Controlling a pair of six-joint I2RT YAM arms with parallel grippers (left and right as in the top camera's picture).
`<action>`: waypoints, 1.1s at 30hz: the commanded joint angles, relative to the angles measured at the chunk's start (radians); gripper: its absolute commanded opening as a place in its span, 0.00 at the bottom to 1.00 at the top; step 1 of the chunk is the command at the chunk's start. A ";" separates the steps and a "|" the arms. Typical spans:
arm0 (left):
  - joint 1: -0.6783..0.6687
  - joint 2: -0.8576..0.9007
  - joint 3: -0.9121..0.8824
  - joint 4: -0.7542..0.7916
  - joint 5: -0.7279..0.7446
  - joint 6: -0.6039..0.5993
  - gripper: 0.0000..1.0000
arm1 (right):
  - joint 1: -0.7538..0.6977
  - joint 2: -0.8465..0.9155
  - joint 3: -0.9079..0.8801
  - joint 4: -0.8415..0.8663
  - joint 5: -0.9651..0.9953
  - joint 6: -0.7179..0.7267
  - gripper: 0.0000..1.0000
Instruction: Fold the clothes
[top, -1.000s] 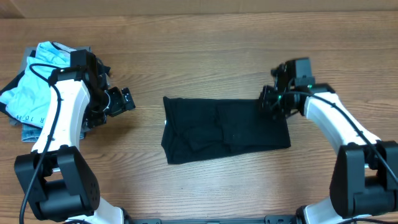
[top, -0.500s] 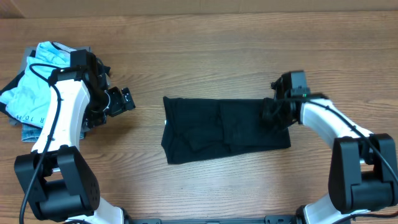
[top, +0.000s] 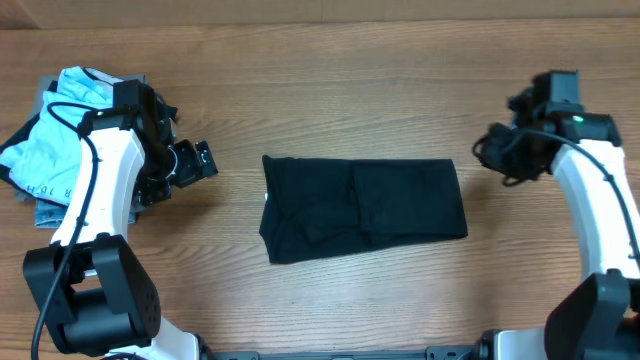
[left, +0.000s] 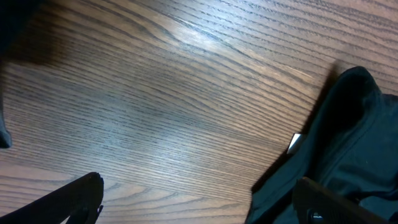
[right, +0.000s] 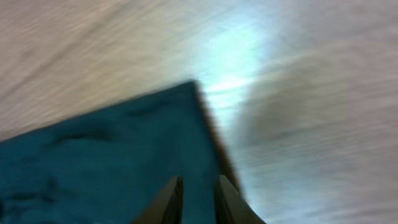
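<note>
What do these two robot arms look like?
The left arm and right arm have white shells between chunky black joints, ending in black two-finger grippers. A thin black cable loops along the left one; a small green light glows on the right.

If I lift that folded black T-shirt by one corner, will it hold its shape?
Probably not: the black T-shirt lies in soft, wrinkled layers, so its folds would likely droop open. It looks thin and light; a push would likely bunch it rather than slide it across the wooden table.
</note>
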 joint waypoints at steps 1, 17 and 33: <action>0.004 0.006 -0.005 -0.002 -0.006 -0.010 1.00 | -0.063 0.029 -0.053 0.000 0.011 -0.045 0.20; 0.004 0.006 -0.005 -0.002 -0.006 -0.010 1.00 | -0.081 0.062 -0.399 0.348 -0.220 -0.187 0.76; 0.004 0.006 -0.005 -0.002 -0.006 -0.010 1.00 | -0.081 0.062 -0.510 0.514 -0.311 -0.236 0.55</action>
